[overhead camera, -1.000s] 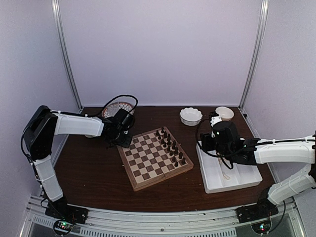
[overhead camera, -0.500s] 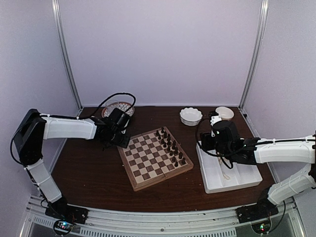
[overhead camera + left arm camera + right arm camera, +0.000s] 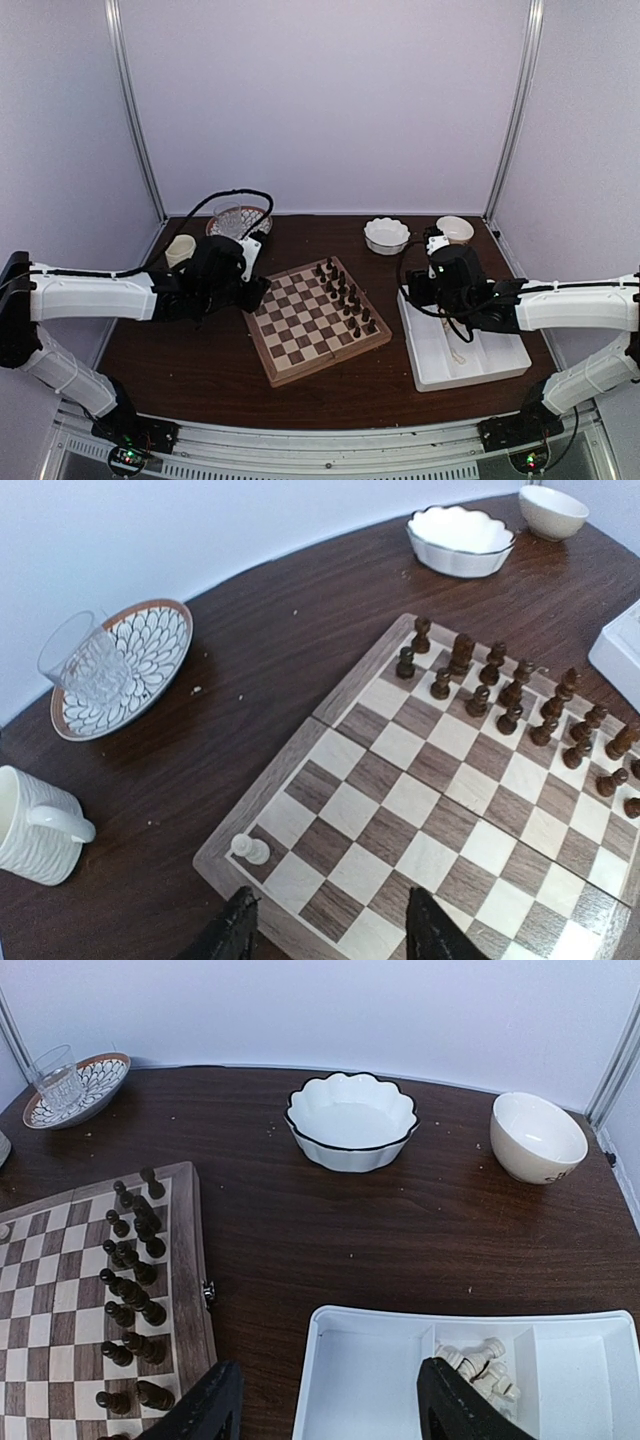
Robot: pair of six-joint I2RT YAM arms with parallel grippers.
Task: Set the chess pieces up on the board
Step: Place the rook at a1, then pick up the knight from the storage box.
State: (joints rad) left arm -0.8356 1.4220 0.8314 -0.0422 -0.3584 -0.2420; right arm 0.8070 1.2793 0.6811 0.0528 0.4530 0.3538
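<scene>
The wooden board lies at mid-table. One cream-white chess piece sits on its left corner square. Several more cream-white pieces lie in a compartment of the white tray. Dark brown pieces stand in two rows along the board's far right side. My left gripper is open and empty, well above the board's near left edge, with the corner piece slightly ahead of its left finger. My right gripper is open and empty over the tray's left end.
A white mug stands left of the board. A patterned plate with a glass on it sits at the back left. A scalloped white bowl and a cream bowl stand at the back right.
My left gripper has risen over the board's left corner. The mug now shows. The right arm has not moved.
</scene>
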